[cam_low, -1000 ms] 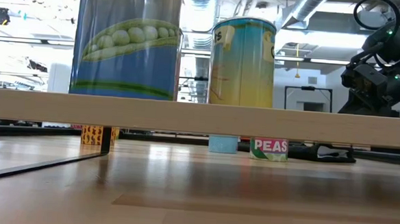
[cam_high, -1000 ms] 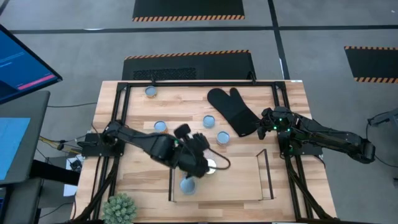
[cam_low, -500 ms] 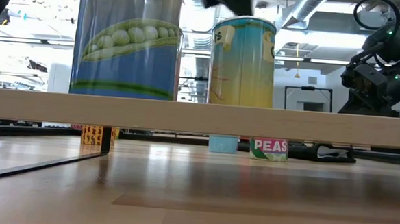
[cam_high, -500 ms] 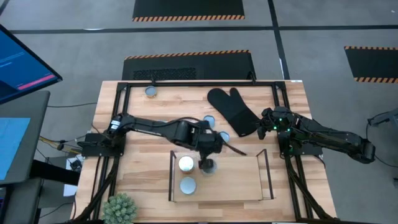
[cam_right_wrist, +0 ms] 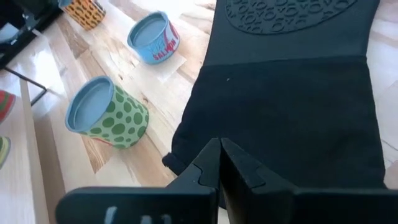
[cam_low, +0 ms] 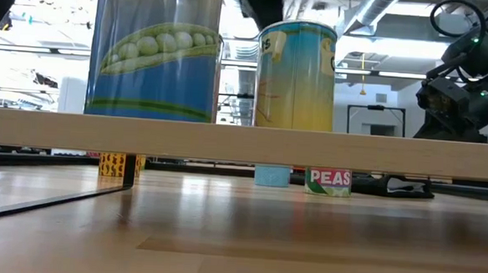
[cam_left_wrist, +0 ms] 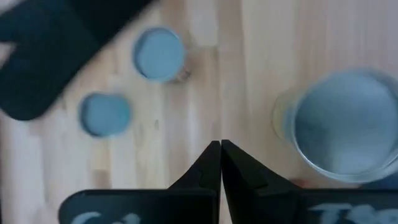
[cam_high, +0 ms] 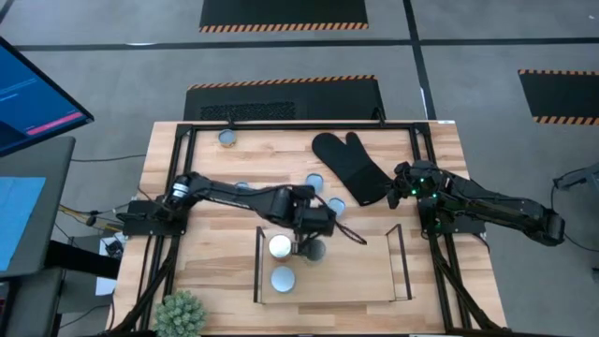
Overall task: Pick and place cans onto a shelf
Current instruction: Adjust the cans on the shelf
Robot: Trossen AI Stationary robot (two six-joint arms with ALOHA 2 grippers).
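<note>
The shelf (cam_high: 356,276), a low black wire rack, stands at the table's near middle; its wood board (cam_low: 244,141) crosses the low view. On it stand three cans, among them a pea can (cam_low: 156,52) and a yellow-blue can (cam_low: 296,76). My left gripper (cam_high: 312,234) is shut and empty above the shelf, beside a blue-grey can top (cam_left_wrist: 342,124); it also shows in the low view (cam_low: 263,2). My right gripper (cam_right_wrist: 221,146) is shut over the black oven mitt (cam_right_wrist: 286,99), at the table's right (cam_high: 401,192).
Loose cans stand on the table: one at the far left (cam_high: 227,139), two near the mitt (cam_high: 315,182) (cam_high: 339,206), one under my left arm (cam_high: 241,187). A green-dotted can (cam_right_wrist: 106,115) and a blue can (cam_right_wrist: 152,37) show by the mitt. A plant (cam_high: 182,314) stands at the near left corner.
My left arm has swung toward the table's far edge and stretched out straighter. Its gripper has come in over the shelf's cans, showing at the top of the low view. The cans on the shelf have stayed where they were.
</note>
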